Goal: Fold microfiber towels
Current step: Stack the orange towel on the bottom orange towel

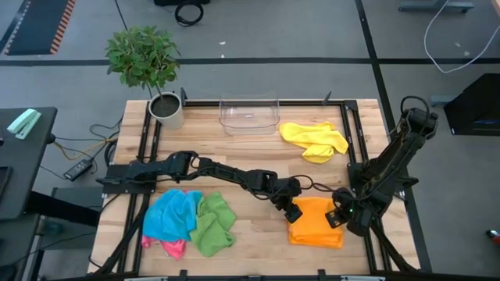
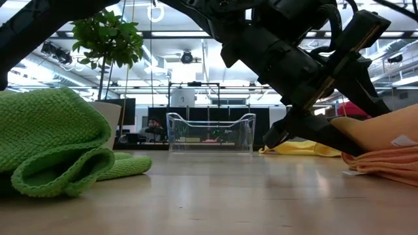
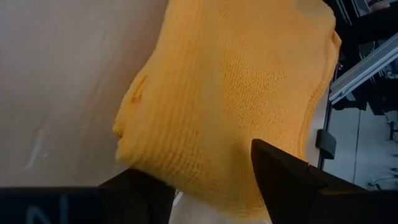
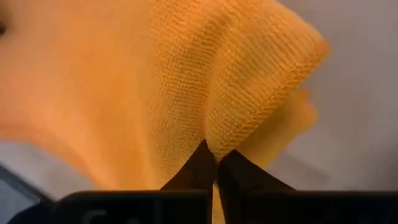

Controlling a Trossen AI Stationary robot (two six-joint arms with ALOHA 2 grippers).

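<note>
An orange microfiber towel (image 1: 316,222) lies folded on the table near the front right; the low view shows it at the right (image 2: 382,153). My left gripper (image 1: 291,209) reaches in from the left. It is open, its fingers (image 3: 280,177) astride the towel's left side. My right gripper (image 1: 341,215) is shut on the towel's right edge. A yellow towel (image 1: 314,140) lies at the far right. Blue (image 1: 172,215), green (image 1: 212,225) and pink (image 1: 173,248) towels lie heaped at the front left. My left gripper's open fingers stand on either side of the orange towel's left part (image 3: 205,155); whether they touch the cloth I cannot tell. My right gripper pinches the orange towel's hemmed edge (image 4: 219,144) between its two fingertips, coming steeply from above. The cloth rises in a bunched ridge at the pinch; one layer or several, I cannot tell. The rest of the towel lies on the table.
A clear plastic bin (image 1: 249,114) stands at the table's far middle, and a potted plant (image 1: 166,108) at the far left corner. Bare wood shows in the table's middle (image 1: 250,152) and along the front edge between the towels.
</note>
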